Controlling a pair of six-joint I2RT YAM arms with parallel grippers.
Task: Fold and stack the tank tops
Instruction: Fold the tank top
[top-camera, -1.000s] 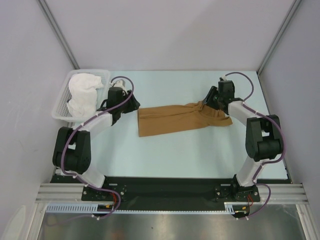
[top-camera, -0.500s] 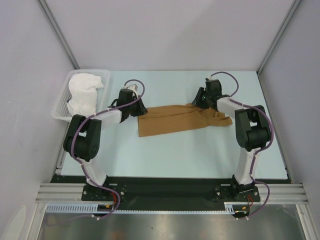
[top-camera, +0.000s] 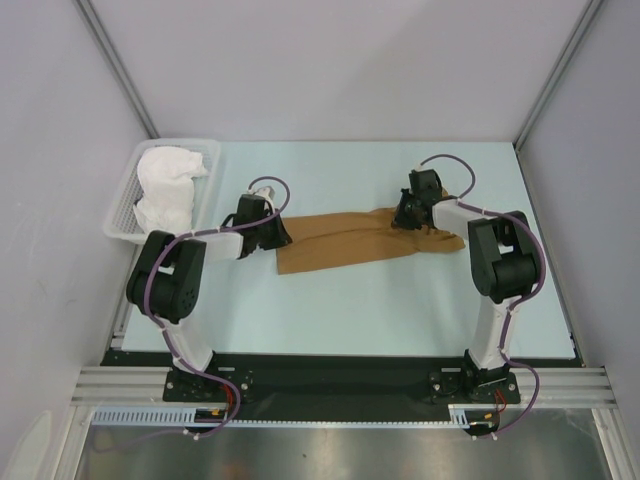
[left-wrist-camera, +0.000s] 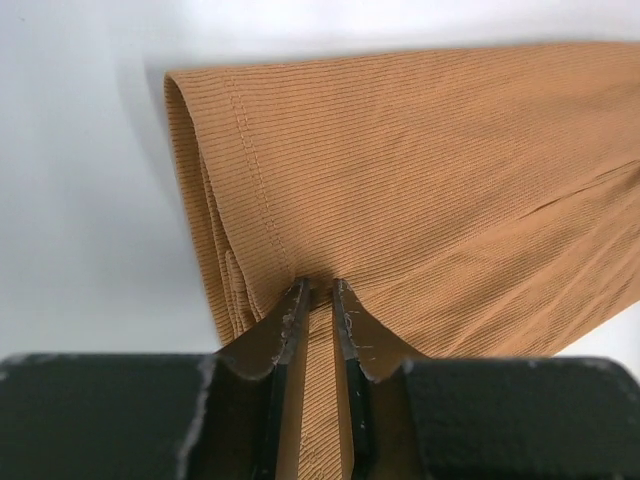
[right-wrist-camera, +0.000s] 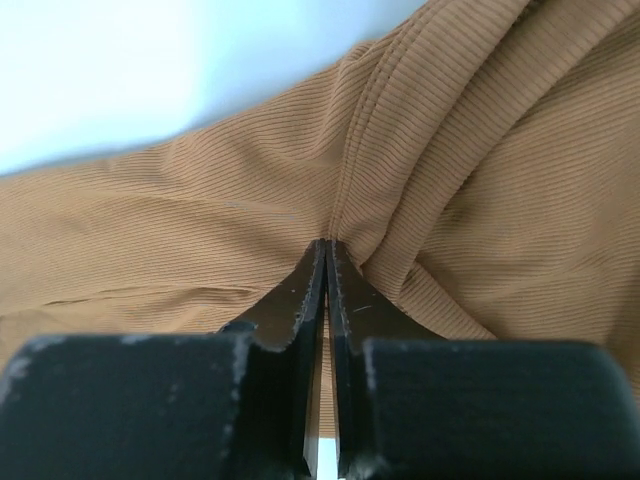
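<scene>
Pinching cloth on both sides. The left gripper (left-wrist-camera: 317, 287) is clenched on the tan tank top (left-wrist-camera: 430, 170), with a narrow ridge of ribbed fabric caught between its fingers right where the stitched hem line reaches the tips. Just left of those tips in the wrist view, the hem end folds over in stacked layers, with bare table (top-camera: 380, 310) past it. To the right of the tips the cloth spreads flat, with one shallow crease. The right gripper (right-wrist-camera: 325, 245) is clamped as well — fingertips almost meeting, nipping a raised fold where several creases converge. A thick ribbed band runs up and to the right from its tips, smoother cloth lies off to the left, and a patch of bare table shows beyond that. Overhead, both grippers sit low at the cloth. The tan top lies on the table as a long band stretched between them, with the left gripper at the hem end and the right gripper at the bunched end, and a bit of fabric trails past the right gripper on its outer side. The white tank top (top-camera: 165, 190) is crumpled inside the white lattice basket (top-camera: 118, 208) — outboard of and beyond the left gripper, well apart from it.
</scene>
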